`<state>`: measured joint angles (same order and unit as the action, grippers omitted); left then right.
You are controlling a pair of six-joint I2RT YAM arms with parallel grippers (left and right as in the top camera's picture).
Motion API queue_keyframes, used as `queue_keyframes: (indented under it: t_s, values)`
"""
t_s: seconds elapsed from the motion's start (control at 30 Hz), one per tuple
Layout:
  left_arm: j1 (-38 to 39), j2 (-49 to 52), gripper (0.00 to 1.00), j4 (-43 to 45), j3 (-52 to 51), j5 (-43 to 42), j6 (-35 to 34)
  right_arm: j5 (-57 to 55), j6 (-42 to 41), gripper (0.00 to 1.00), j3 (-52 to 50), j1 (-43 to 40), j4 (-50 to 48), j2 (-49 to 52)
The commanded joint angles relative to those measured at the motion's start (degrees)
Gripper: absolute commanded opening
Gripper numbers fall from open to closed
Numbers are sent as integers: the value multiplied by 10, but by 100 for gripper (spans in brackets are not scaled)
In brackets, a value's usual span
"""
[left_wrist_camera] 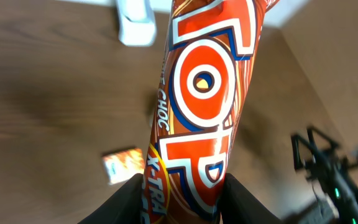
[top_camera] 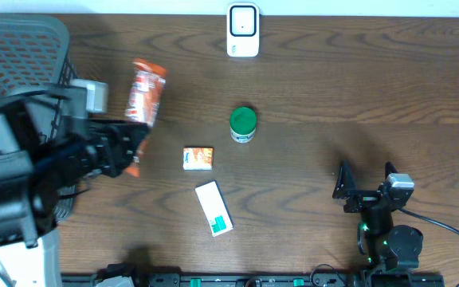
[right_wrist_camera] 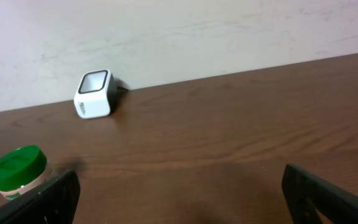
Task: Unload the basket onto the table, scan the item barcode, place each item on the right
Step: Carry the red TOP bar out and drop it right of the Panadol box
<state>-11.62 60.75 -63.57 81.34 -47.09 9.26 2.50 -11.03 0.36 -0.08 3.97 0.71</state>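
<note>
At the upper left of the overhead view a grey plastic mesh basket (top_camera: 18, 48) is sitting on the dark brown wooden table (top_camera: 333, 88). Just right of it the left gripper (top_camera: 136, 150) is clamping the lower end of the glossy orange and white snack packet (top_camera: 147, 92), its jaws pressing tight on the wrapper. The packet is slanting up and to the right, toward the top of the frame. In the left wrist view the same packet (left_wrist_camera: 204, 106) is filling the middle of the frame, with the black fingers (left_wrist_camera: 120, 202) pinching it from both sides at the bottom edge. Further right, near the centre of the overhead view, a small orange and white carton (top_camera: 198, 158) is lying flat. Below it a flat white box with a green end (top_camera: 213, 208) is lying at an angle. Above and right of the carton a white jar with a green lid (top_camera: 243, 123) is standing upright. At the top centre the white barcode scanner (top_camera: 243, 30) is standing at the table's far edge, well apart from the packet. At the lower right the right gripper (top_camera: 365, 182) is hanging with its jaws spread wide and gripping nothing. Its wrist view is showing the scanner (right_wrist_camera: 94, 93) by the wall and the jar (right_wrist_camera: 17, 171) at lower left.
</note>
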Motion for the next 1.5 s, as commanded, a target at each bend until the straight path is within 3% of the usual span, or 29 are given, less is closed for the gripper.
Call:
queue_keyframes:
  t_s: [0.0,0.33,0.53,0.83,1.13,1.37,1.43,1.47]
  values:
    - [63,9,39,29,-48,7,10,-5,8,99,-1,3,2,-3]
    - [244,78,39,196,-170,8,10,-5,8,99,-1,3,2,-3]
    - [342,168,39,257,-178,78,10,-5,8,99,-1,3,2,-3]
    - [467,337,39,370,-178,88,9,-5,8,99,-1,3,2,-3]
    - [535,464,41,475,-178,88,-64,-5,8,99,-1,3,2,-3]
    - [541,486,45,481,-178,88,-66,-17,8,99,-1,3,2,-3]
    - [541,485,49,485,-178,88,-66,-16,8,99,-1,3,2,-3]
    - [541,484,56,488,-178,89,-66,-15,7,99,-1,3,1,-3]
